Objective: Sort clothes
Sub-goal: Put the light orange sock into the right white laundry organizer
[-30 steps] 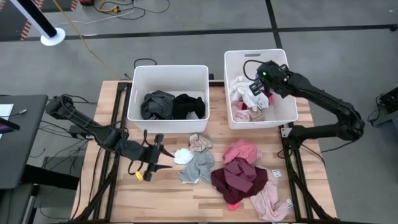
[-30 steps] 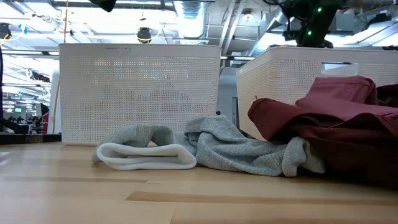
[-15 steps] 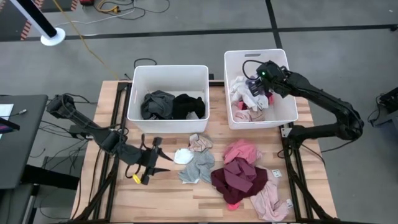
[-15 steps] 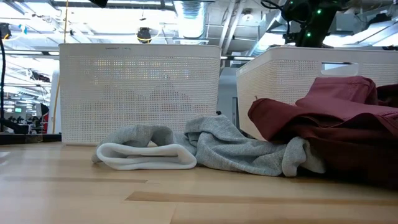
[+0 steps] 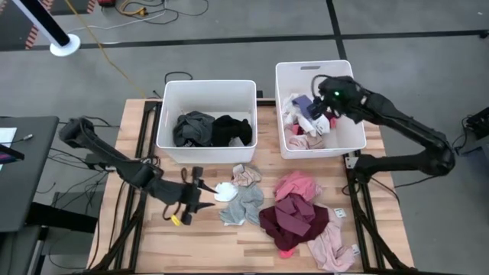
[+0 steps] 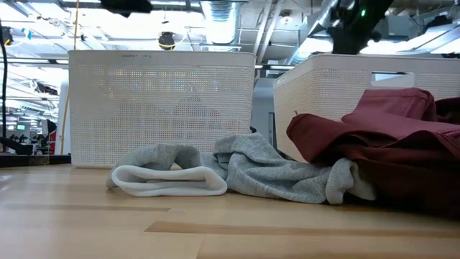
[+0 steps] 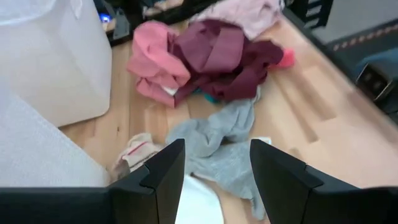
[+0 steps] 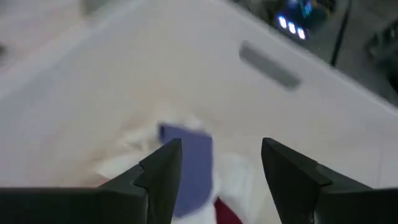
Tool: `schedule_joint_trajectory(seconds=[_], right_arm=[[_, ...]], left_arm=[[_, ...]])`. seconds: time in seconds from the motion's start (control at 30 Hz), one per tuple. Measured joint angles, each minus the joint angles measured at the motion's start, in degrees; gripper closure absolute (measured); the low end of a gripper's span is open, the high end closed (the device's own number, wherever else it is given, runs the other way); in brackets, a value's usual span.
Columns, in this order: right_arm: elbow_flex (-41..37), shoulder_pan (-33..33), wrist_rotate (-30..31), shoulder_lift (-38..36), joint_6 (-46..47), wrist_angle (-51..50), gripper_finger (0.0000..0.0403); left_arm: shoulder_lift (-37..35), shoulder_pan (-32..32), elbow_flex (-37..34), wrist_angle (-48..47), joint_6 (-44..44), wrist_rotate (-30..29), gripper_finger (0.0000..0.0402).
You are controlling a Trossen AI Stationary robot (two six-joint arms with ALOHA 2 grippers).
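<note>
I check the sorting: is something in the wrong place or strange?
Nothing looks damaged. One oddity: a blue piece lies in the right bin among white and pink clothes, while dark clothes fill the left bin.

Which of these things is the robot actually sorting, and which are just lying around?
Part of the job:
grey garment
white garment
maroon garment
pink garment
two bins

Just lying about:
yellow cable
white stand base

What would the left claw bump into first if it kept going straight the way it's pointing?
Probably the white garment just ahead of the open left claw, with the grey garment right behind it; the claw hangs well above the table.
</note>
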Motion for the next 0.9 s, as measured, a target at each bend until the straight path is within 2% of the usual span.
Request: schedule_joint_trajectory(seconds=[0.2,0.47,0.9], right_arm=[[0.2,9.9,-0.3,-4.0,2.0,1.5,0.0168],[0.2,24.6,-0.6,-4.5,4.7,1.7,0.0168],[0.2,42.0,-0.5,-0.6,2.9,11.8,0.0168]], left_arm=[[9.0,2.9,0.0,4.9,2.9,0.0,0.0224],[17.0,7.5,0.0,7.4,3.4,0.3,0.0224],[19.2,13.2,0.0,8.7,0.2,0.4,0.0224]])
